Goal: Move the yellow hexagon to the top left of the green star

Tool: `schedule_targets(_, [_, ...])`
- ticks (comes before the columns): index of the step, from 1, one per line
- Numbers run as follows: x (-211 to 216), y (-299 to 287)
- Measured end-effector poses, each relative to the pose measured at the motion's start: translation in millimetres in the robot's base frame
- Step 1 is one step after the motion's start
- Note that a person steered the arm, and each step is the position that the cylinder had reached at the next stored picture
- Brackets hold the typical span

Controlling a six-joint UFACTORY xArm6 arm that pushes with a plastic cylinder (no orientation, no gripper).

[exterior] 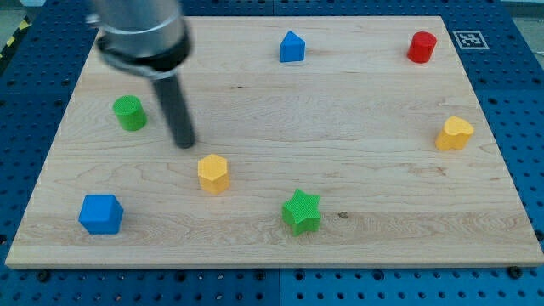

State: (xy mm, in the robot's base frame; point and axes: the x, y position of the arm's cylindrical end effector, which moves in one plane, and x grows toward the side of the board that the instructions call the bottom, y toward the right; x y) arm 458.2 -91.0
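Over the wooden board (357,144), my tip (184,143) is moving just up-left of the yellow hexagon (213,173), apart from it; no claw shows, only the rod. Right of the hexagon, nearer, sits the green star (302,212).

Single camera view, raised and angled down onto the desk (357,127) from its near long edge, facing across toward the far edge. Whole board fits in frame, with blue pegboard (518,102) showing on all sides. Far edge looks narrower than near edge. Medium range.
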Motion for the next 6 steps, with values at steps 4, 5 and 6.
schedule_targets(4, [-1, 39])
schedule_targets(5, [3, -42])
schedule_targets(6, [38, -44])
